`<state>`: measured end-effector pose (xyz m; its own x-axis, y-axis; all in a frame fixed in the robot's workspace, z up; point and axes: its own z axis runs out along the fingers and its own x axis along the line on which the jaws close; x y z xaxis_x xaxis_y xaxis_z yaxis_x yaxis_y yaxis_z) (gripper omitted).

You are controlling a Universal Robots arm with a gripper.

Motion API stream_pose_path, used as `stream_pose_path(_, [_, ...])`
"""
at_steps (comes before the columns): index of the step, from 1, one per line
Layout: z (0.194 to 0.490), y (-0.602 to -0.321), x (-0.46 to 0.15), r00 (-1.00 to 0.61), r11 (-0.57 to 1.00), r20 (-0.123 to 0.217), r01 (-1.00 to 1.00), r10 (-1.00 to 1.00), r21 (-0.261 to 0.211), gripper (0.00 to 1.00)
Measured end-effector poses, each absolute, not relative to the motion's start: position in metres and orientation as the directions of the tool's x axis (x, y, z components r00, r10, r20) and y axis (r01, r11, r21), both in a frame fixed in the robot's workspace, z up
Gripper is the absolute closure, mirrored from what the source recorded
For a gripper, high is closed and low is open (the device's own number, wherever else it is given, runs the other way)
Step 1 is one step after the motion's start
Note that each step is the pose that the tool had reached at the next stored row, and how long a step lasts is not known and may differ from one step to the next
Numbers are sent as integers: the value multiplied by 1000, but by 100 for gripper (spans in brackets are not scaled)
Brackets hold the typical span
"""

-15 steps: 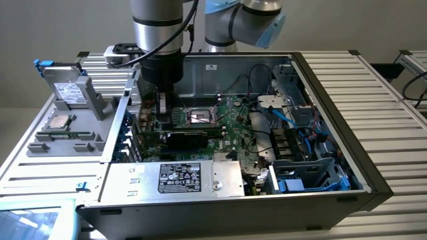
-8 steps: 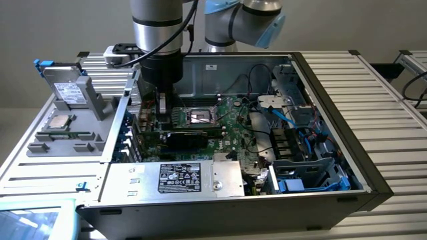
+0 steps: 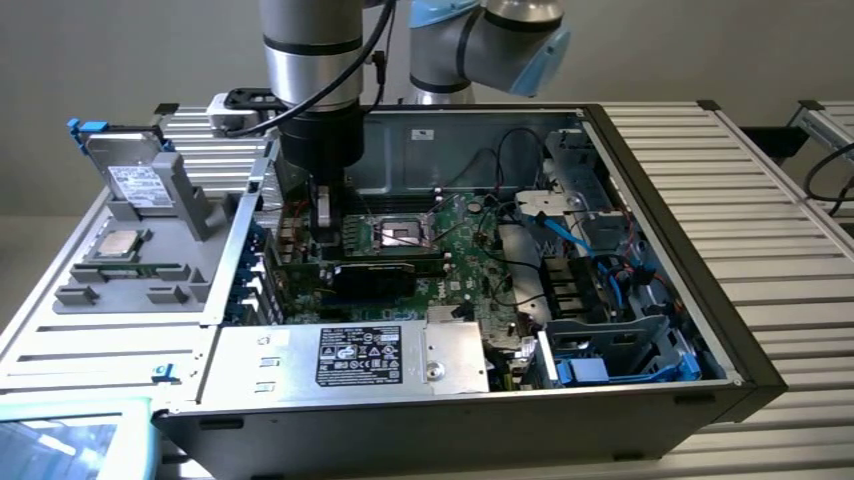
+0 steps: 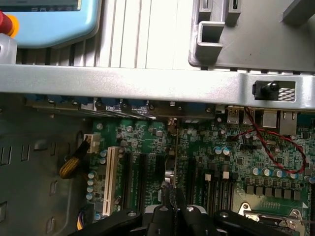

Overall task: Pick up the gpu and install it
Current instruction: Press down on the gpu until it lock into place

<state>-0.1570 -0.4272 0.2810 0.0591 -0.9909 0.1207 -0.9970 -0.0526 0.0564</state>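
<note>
The gripper (image 3: 320, 205) reaches down into the open computer case (image 3: 667, 250), jaws closed on nothing just above the top edge of the gpu (image 4: 173, 162), which stands edge-on over the motherboard (image 3: 454, 240) directly beneath it. The exterior view adds the power supply (image 3: 360, 355) nearer the camera; the wrist view shows expansion slots (image 4: 110, 177) either side of the card and red wires (image 4: 275, 147) off to one side

The open computer case (image 3: 667, 160) leaves room from above, though loose cables (image 3: 514, 215) crowd the motherboard (image 3: 454, 245).
</note>
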Motion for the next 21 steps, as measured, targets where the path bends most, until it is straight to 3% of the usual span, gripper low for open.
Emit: stream_pose_path(21, [276,-430,-166,59,-54,102,-997,-993,50,88])
